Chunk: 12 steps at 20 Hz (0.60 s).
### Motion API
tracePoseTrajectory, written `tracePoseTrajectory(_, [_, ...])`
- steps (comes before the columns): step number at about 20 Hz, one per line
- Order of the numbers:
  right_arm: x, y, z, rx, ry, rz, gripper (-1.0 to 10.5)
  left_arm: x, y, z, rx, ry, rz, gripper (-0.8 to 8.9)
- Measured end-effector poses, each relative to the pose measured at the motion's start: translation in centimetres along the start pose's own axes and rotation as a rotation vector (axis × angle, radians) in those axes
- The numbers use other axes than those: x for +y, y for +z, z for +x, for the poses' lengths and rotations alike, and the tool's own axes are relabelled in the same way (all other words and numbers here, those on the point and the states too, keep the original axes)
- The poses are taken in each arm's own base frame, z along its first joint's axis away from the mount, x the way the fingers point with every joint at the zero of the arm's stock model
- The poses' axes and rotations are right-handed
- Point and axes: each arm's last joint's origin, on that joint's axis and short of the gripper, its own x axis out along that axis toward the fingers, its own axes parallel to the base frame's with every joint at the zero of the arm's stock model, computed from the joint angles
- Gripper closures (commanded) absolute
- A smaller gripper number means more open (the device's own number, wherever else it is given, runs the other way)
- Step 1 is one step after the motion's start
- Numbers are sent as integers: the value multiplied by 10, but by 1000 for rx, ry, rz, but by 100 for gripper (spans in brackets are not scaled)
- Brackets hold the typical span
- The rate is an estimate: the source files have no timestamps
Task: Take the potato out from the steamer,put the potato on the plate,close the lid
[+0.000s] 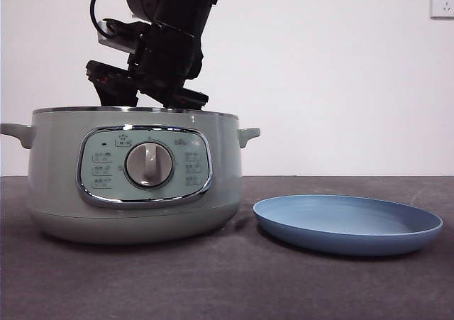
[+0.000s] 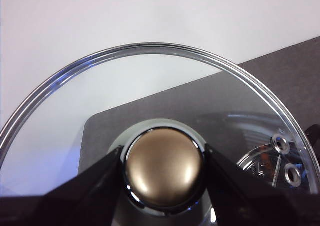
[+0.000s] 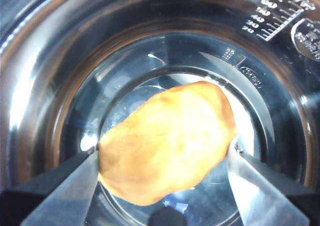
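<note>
The pale green steamer [image 1: 57, 171] stands at the left of the table with no lid on it. A black arm [image 1: 167, 50] reaches down into it from above. In the right wrist view the tan potato [image 3: 165, 131] lies in the steamer's shiny inner pot [image 3: 40, 85]. My right gripper [image 3: 165, 156] is shut on the potato, one jaw against each side. My left gripper [image 2: 164, 173] is shut on the round knob [image 2: 164, 156] of the clear glass lid [image 2: 150, 85] and holds the lid away from the pot. The light-blue plate [image 1: 347, 224] lies to the right of the steamer.
The steamer has two small side handles [image 1: 248, 134] and a front panel with a grey dial [image 1: 149, 165]. A white wall with a socket [image 1: 441, 2] stands behind the dark table [image 1: 227, 284].
</note>
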Motion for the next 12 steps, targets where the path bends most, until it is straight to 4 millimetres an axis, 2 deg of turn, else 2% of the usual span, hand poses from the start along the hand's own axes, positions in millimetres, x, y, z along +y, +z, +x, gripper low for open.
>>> tracePoseTrajectory(2, [1, 2, -16, -25, -4, 10, 958, 0, 0, 0, 0, 0, 0, 822])
tracePoseTrajectory(3, [3, 4, -39, -63, -9, 14, 958, 0, 0, 0, 0, 0, 0, 822])
tracePoseTrajectory(4, [5, 6, -67, -115, -15, 14, 958, 0, 0, 0, 1, -1, 0, 822])
tracePoseTrajectory(6, [7, 1, -144, -244, -50, 20, 958, -2, 1, 4, 7, -6, 4, 822])
tracePoseTrajectory(7, [7, -6, -181, -296, -96, 28, 957, -4, 1, 6, 9, -32, 6, 822])
tracePoseTrajectory(9, [1, -29, -238, -338, -209, 68, 957, -8, 2, 10, 5, -122, 9, 821])
tracePoseTrajectory(12, [-8, -68, -282, -245, -287, 134, 957, -14, 4, 16, 5, -229, 12, 822])
